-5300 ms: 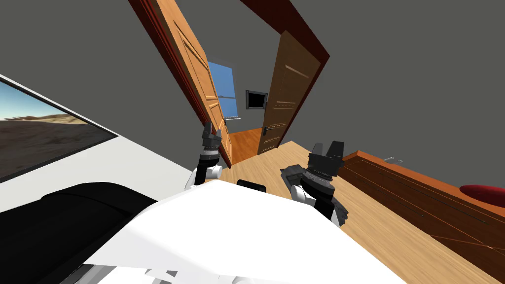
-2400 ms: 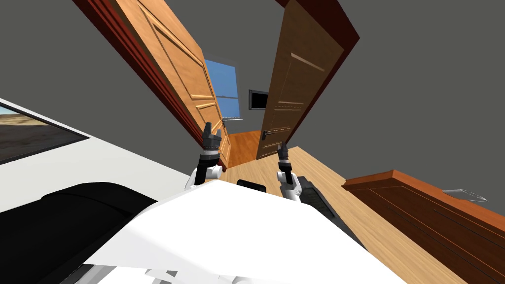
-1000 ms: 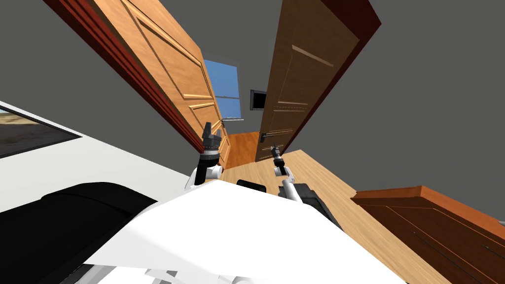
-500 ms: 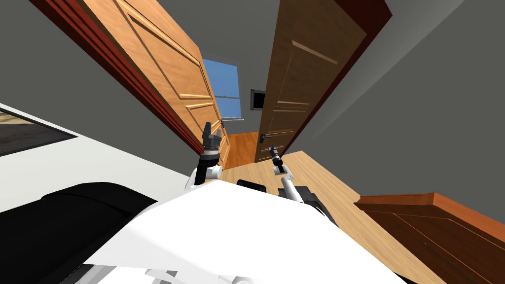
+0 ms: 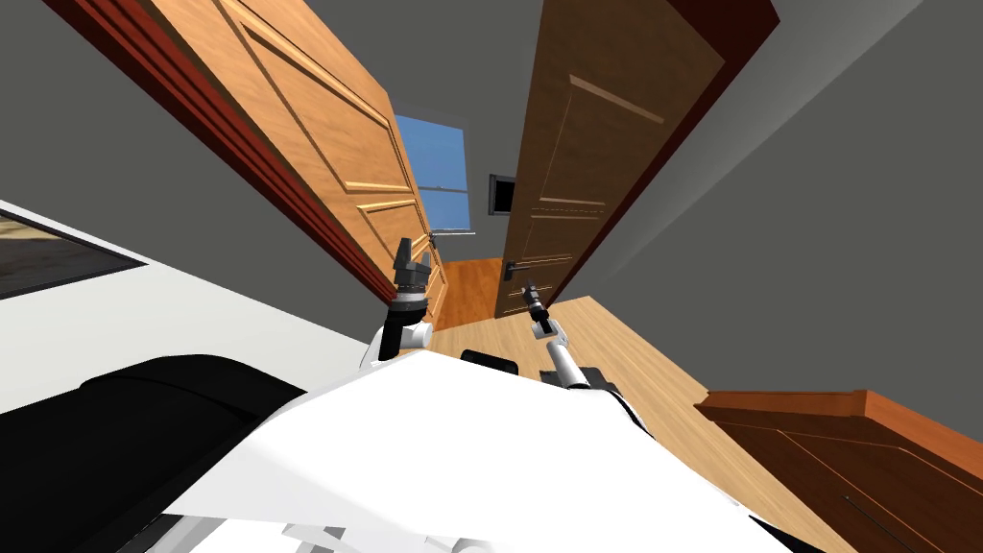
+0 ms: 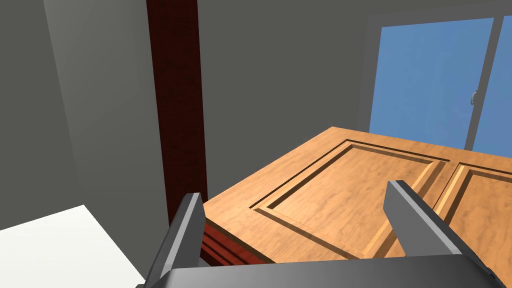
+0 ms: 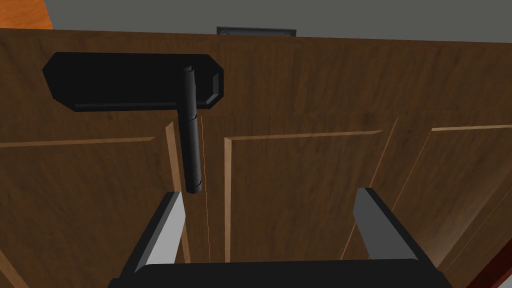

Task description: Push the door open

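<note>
A dark brown panelled door stands ajar on the right of a doorway, with a black lever handle low on it. My right gripper is held out just in front of that door, below the handle. In the right wrist view the gripper is open, the black lever hangs just ahead of one finger, and the brown door panel lies close ahead. My left gripper is raised beside a light orange door and is open over that door's panel.
Between the two doors a gap shows a wooden floor, a window and a dark frame on the far wall. A dark red door frame borders the orange door. A reddish wooden cabinet stands at the lower right, a white surface to the left.
I have moved closer to the doorway, so both doors loom larger and the cabinet has slid lower right. My right arm swung in and reached out to the dark door's handle.
</note>
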Tool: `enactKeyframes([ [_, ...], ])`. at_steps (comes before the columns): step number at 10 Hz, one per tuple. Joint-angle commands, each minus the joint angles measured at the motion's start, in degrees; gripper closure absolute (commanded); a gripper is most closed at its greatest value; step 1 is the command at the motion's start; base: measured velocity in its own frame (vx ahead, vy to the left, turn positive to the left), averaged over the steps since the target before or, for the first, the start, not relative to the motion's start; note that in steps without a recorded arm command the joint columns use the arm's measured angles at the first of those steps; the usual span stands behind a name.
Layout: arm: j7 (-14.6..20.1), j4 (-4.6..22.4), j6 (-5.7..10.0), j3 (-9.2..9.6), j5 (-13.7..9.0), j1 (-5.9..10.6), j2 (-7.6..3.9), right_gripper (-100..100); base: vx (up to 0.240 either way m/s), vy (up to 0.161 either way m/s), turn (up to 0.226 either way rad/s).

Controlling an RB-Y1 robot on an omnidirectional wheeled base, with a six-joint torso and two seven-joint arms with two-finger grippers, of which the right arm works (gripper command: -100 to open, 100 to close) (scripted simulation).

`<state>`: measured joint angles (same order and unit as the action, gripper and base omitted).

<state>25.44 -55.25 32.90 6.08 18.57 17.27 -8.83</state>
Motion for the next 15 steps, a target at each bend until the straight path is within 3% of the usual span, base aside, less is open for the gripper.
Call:
enactKeyframes([
  [1, 0.87, 2.72, 0.2, 0.15, 0.35, 1.41, -0.11, -100, 0.055, -0.048, 0.029],
  [10, 6.79, 16.31, 0.06, 1.47, 2.56, 9.39, -1.14, -100, 0.068, -0.064, 0.039],
  [15, 6.64, 17.15, -0.02, 1.24, 2.4, 9.82, -1.04, -100, 0.096, 0.0, 0.02],
])
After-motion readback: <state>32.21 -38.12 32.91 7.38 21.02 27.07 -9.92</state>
